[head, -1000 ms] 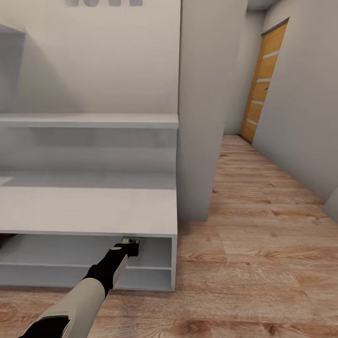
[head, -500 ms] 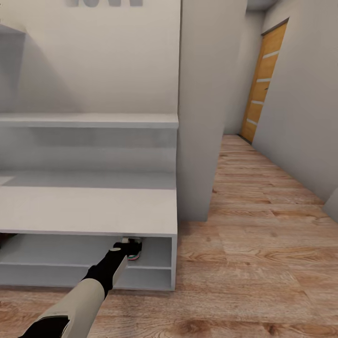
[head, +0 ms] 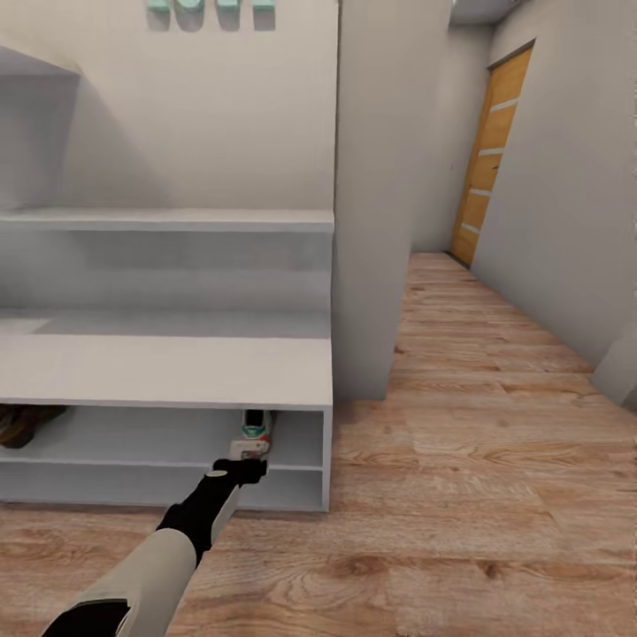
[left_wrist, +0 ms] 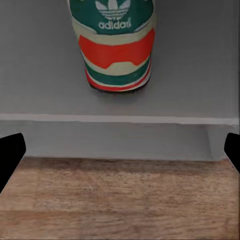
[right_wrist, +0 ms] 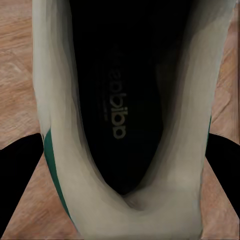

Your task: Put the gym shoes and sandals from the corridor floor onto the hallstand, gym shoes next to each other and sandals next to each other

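Head view, progress: I judge the job about three-quarters done. One gym shoe (head: 255,430) stands on the upper open shelf of the hallstand (head: 168,372), near its right end, heel toward me. A dark brown shape at the shelf's left end (head: 22,423) looks like a sandal; I cannot tell if both are there.
Head view, left tool: my left tool (head: 249,454) sits just in front of that shoe's heel, at the shelf's front edge.
Left wrist view: the shoe's heel (left_wrist: 118,47) rests on the shelf, apart from the fingertips (left_wrist: 10,152), which are spread wide and hold nothing.
Right wrist view: the second gym shoe (right_wrist: 122,125) sits between the right fingers (right_wrist: 22,160), opening toward the camera, over the corridor floor (right_wrist: 15,75); it seems gripped.
Left to do: set this shoe beside its mate.
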You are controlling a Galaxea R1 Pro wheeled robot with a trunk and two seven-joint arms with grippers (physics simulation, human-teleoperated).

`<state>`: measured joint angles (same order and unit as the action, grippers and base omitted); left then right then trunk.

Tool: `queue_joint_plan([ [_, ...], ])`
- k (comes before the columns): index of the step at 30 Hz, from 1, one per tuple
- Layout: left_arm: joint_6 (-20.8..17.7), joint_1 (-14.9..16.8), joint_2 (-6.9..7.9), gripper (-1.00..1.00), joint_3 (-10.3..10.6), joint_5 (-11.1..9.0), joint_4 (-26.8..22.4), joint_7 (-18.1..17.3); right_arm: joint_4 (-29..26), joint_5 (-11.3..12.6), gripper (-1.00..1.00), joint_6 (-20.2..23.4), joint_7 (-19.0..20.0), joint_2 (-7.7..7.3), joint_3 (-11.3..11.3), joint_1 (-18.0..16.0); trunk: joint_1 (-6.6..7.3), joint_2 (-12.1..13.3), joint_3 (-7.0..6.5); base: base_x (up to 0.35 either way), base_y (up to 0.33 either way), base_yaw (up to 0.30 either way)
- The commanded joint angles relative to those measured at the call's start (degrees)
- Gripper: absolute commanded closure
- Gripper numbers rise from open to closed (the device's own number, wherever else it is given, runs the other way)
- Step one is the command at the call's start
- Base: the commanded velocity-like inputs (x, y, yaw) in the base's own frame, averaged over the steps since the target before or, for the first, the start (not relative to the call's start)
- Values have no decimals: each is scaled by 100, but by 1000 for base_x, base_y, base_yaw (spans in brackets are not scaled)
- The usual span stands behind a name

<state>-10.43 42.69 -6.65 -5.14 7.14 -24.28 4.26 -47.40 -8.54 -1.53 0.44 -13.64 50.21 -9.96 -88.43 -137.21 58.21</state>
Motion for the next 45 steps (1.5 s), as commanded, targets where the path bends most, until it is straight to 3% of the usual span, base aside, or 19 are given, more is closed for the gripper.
queue_joint_plan([
  [1,-30,-2,-7,-100,-44,59,-10,-11,3,-60,100,-16,0,1,15,-6,5,-2,5,-335,36,0],
  [6,135,-193,59,-100,-56,51,-69,-42,10,-60,100,-15,0,1,13,-6,5,-2,5,-336,73,0],
  [10,689,-514,330,-100,-57,12,-103,-143,17,-62,100,-15,0,1,8,-6,5,-2,5,-334,126,0],
  [15,1457,-1068,794,-100,-66,-20,-114,-695,30,-68,100,-20,0,6,7,-6,5,-2,5,-163,69,0],
  [17,1963,-1392,1028,-100,-65,-35,-128,-1176,64,-69,100,-25,3,8,1,-6,5,-2,5,-39,17,0],
  [18,2284,-1638,1153,-100,-69,-36,-133,-1576,107,-69,100,-31,8,9,0,-6,5,-2,5,-16,7,0],
  [20,2450,-1801,1220,-100,-74,-37,-135,-1856,141,-69,100,-34,13,10,-1,-6,5,-2,5,-11,5,0],
  [23,2744,-2201,1477,-100,-76,-65,-131,-2677,226,-69,100,-49,23,17,-2,-5,5,-2,5,-4,2,0],
  [28,2929,-2383,1675,-100,-79,-162,-69,-3634,238,-69,100,-121,21,120,3,-4,5,-2,5,0,0,0],
  [29,3002,-2447,1720,-100,-83,-210,-60,-3937,236,-69,100,-180,23,149,4,-5,5,-2,5,0,0,0],
  [31,3307,-2676,1845,-100,-177,-579,-42,-4432,227,-69,100,-317,25,191,6,-4,5,-2,5,0,0,0],
  [37,3571,-3098,2066,-100,-347,-1344,-1,-4678,219,-69,100,-393,16,250,-5,-5,5,-2,5,0,0,0],
  [38,3581,-3135,2067,-100,-355,-1440,57,-4674,158,-75,100,-402,12,477,-3,-6,5,-2,5,0,0,0],
  [40,3582,-3143,2068,-100,-360,-1472,75,-4673,77,-81,100,-406,11,629,0,-5,5,-2,5,0,0,0],
  [45,3582,-3151,2077,-100,-364,-1513,93,-4671,-65,-89,100,-409,-1,793,5,-5,5,-2,5,0,37,0],
])
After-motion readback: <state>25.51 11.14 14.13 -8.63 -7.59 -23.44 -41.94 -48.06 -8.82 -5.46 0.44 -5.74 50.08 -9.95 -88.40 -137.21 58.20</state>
